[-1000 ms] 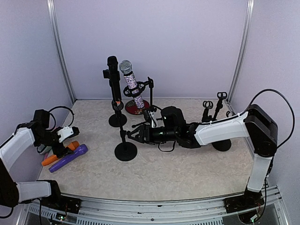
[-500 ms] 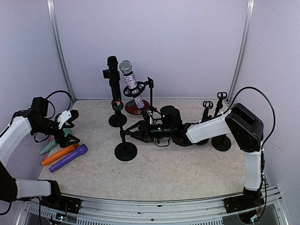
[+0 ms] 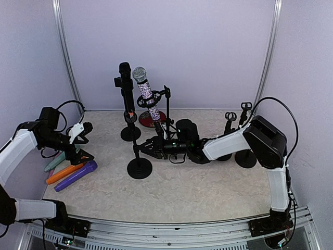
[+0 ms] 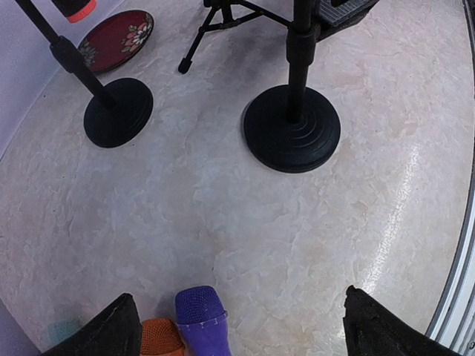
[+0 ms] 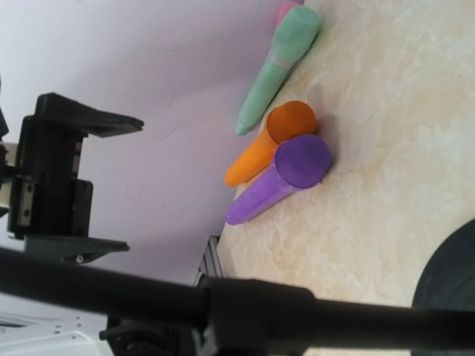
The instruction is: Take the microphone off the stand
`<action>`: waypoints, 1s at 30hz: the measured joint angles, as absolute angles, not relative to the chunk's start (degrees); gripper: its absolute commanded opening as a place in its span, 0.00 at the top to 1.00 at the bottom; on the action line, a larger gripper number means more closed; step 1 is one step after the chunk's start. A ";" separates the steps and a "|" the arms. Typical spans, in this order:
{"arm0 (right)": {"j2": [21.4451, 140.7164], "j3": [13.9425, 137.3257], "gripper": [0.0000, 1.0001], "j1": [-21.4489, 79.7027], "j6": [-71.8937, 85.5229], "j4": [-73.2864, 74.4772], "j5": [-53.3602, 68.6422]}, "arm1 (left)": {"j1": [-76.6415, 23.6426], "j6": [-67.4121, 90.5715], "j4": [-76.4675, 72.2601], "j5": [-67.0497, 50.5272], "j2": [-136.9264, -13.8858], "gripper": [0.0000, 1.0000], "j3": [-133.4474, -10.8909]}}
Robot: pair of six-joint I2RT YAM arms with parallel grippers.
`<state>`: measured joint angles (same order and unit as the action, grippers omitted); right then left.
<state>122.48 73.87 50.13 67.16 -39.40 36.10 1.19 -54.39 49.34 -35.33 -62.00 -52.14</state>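
A black microphone (image 3: 125, 73) with an orange bottom end stands upright on a black stand. Beside it a sparkly microphone (image 3: 146, 96) leans in a stand with tripod legs. My right gripper (image 3: 144, 148) reaches in from the right and is closed around the pole (image 3: 136, 151) of the nearest stand, above its round base (image 3: 139, 168). That pole (image 5: 297, 315) fills the bottom of the right wrist view, where the fingers are hidden. My left gripper (image 3: 87, 140) (image 4: 245, 330) hangs open and empty at the left, over the purple microphone (image 4: 200, 315).
Purple (image 3: 77, 174), orange (image 3: 65, 172) and green (image 3: 54, 161) microphones lie side by side by the left wall. Empty black stands (image 3: 237, 117) and a round base (image 3: 245, 159) stand at the right. Another round base (image 4: 119, 111) and a tripod foot (image 4: 215, 18) are behind.
My right gripper has slid left onto the near stand's pole and narrowed its jaws. My left gripper has risen off the lying microphones and moved right, staying open.
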 measured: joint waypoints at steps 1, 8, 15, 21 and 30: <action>122.61 73.89 0.83 50.13 67.44 -39.57 36.12 | 1.10 -54.26 49.32 -35.33 -62.00 0.09 -52.14; 122.80 73.43 1.00 50.48 68.51 -41.78 36.05 | 0.21 -53.91 49.32 -35.29 -62.00 0.09 -52.14; 122.10 72.44 1.00 51.31 63.88 -41.63 33.01 | -1.08 -53.01 49.30 -35.07 -62.04 0.09 -53.32; 118.74 72.36 1.00 54.92 53.17 -34.89 23.97 | -1.63 -52.45 49.32 -35.11 -63.37 0.09 -54.57; 114.96 72.34 1.00 59.88 34.28 -26.87 7.68 | -1.67 -51.18 49.41 -35.18 -64.58 0.09 -56.10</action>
